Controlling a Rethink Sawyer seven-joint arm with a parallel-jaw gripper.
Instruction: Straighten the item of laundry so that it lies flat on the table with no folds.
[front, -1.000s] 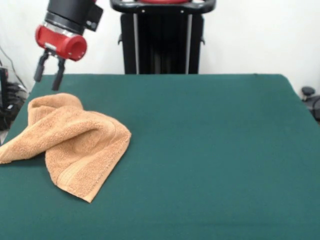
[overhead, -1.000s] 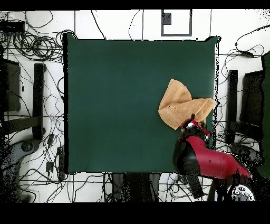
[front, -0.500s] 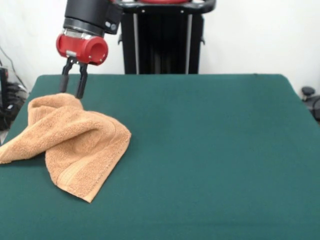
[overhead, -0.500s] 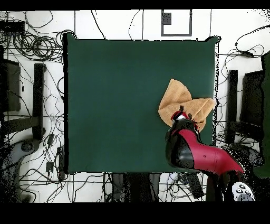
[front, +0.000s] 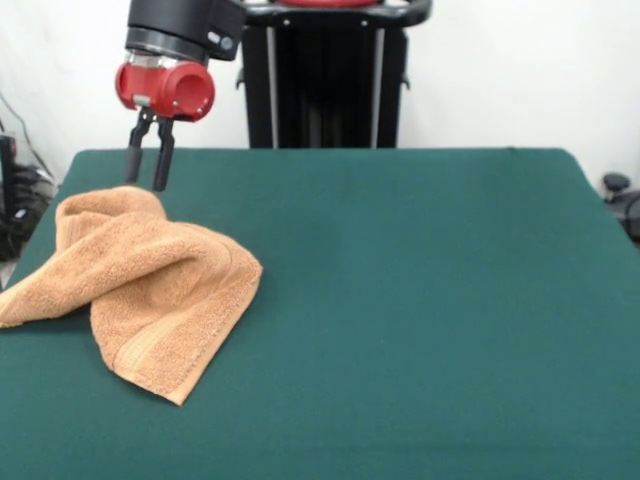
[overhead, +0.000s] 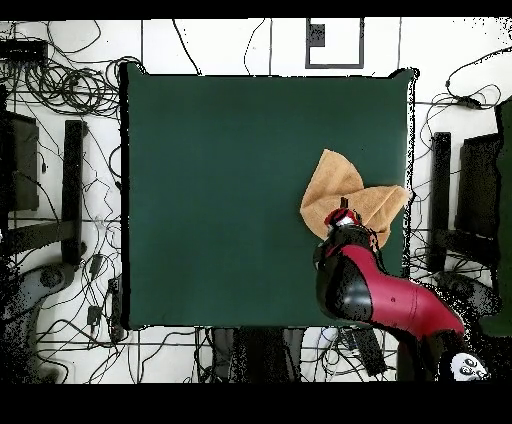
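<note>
On the dark green tabletop, toward the left side of the front view, the light orange-tan terry towel is seen lying crumpled, folded over itself in at least 2 layers. Nearest the camera, a doubled corner with a woven band stripe is pointed at the table's front edge, and a thinner flap is trailed off to the left edge. Farther back, a rounded hump of cloth is raised at the towel's far end. Above the towel's middle, the pincer is held with its 2 black fingers a little apart and nothing between them, clear of the cloth. In the overhead view the towel is placed near the table's right edge, partly covered by the red arm. The cloth is judged soft, light and limp, with a grippy pile; a free corner or the edge of the top layer is judged the best hold, so that only 1 layer is pinched and the fold can be peeled open.
</note>
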